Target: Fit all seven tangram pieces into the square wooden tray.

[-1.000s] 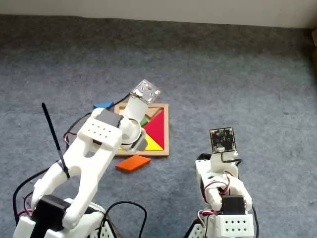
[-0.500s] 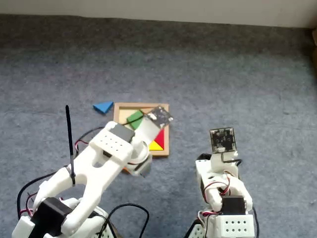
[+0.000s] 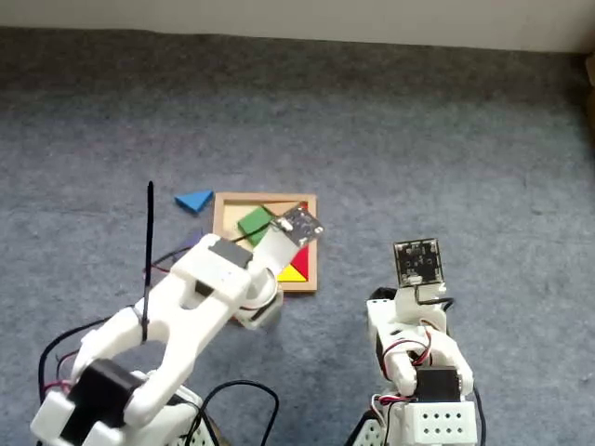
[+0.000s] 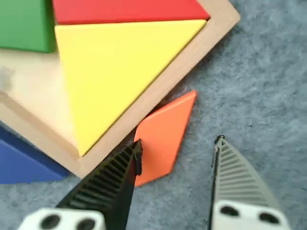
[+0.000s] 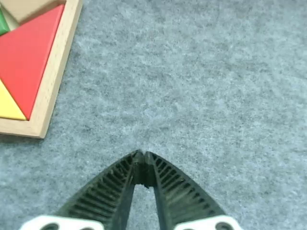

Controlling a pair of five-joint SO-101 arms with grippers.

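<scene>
- tray [image 4: 168, 76]: pale bare wood, smooth, matt;
- yellow piece [image 4: 115, 67], orange piece [image 4: 163, 139]: painted, smooth, faint sheen;
- tabletop [image 5: 201, 86]: grey cloth, rough fuzzy nap;
- left hand [image 4: 178, 142], right hand [image 5: 142, 155]: ribbed matt plastic

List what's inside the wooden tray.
A green piece, red triangle and yellow triangle sit inside the tray, beside a bare wood patch. The left arm covers part of it from above, so further pieces cannot be confirmed.

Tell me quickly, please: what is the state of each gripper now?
Left gripper: open, holding nothing, by the orange piece.
Right gripper: shut, empty, above the carpet.
</scene>
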